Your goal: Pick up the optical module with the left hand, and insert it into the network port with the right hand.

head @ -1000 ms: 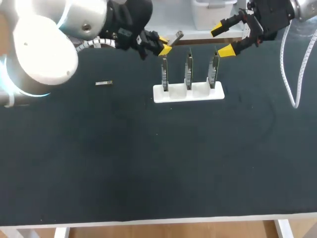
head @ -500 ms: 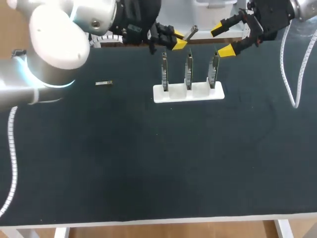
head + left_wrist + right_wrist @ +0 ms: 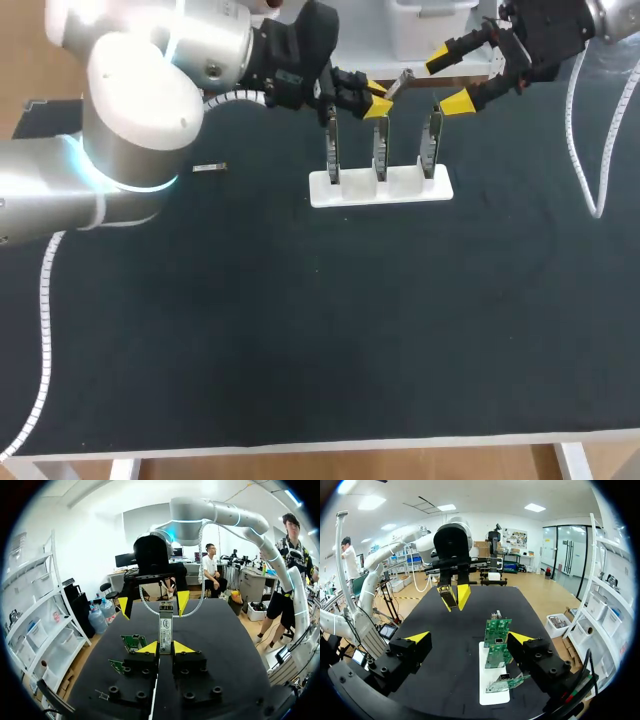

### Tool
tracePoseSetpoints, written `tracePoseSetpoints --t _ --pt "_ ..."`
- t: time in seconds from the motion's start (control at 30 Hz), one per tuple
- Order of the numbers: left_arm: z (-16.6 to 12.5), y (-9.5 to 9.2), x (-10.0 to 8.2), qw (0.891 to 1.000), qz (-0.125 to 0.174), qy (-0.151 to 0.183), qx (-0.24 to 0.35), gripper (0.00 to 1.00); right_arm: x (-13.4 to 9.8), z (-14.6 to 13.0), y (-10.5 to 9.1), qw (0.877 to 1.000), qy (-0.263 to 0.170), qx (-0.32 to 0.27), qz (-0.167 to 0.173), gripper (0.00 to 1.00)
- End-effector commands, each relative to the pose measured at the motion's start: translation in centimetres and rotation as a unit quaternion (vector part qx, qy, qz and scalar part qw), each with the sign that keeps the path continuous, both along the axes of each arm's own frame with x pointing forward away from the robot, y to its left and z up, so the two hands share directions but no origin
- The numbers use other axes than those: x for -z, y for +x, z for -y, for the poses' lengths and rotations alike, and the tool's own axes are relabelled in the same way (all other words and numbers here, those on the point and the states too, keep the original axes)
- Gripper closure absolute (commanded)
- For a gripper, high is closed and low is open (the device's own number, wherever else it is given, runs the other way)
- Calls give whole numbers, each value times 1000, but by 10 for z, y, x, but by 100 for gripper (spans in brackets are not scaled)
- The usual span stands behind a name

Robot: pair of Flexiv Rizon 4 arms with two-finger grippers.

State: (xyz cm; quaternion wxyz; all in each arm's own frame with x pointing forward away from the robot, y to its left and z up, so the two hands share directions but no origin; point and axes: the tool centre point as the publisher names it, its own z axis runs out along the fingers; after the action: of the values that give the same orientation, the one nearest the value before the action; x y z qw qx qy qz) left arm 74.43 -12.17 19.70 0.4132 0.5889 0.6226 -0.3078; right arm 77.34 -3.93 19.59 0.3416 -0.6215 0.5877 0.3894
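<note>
Silver slim optical module point(image 3: 400, 82), clamped in the left claw point(image 3: 376, 100), moved rightward past the white rack of green circuit boards point(image 3: 380, 188) toward the right claw point(image 3: 455, 80). Right claw stayed wide open, empty; handover looked imminent.

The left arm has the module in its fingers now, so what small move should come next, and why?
Probably bring the module a little closer to the right gripper for a handover. The left gripper is shut on one end of it, and the free end points toward the right gripper, whose fingers stand open and clear of it. Two of the three boards in the white holder have no module in them yet.
</note>
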Motion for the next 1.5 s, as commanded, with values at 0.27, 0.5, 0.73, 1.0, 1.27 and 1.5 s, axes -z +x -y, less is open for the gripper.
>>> tracePoseSetpoints --t 0.27,0.5,0.73,1.0,1.27,1.5 --pt "0 3 -3 1000 5 12 3 100 0 0 -1 1000 -1 1 1 0" --pt "0 3 -3 1000 5 12 3 100 0 0 -1 1000 -1 1 1 0" --pt "10 14 -4 999 20 -16 19 100 0 0 -1 1000 -1 1 1 0" --pt "10 12 -5 998 18 -53 27 100 0 0 -1 1000 -1 1 1 0" --pt "30 6 -2 997 7 -69 39 100 0 0 -1 1000 -1 1 1 0" --pt "39 3 -5 996 18 -75 45 100 0 0 -1 1000 -1 1 1 0"
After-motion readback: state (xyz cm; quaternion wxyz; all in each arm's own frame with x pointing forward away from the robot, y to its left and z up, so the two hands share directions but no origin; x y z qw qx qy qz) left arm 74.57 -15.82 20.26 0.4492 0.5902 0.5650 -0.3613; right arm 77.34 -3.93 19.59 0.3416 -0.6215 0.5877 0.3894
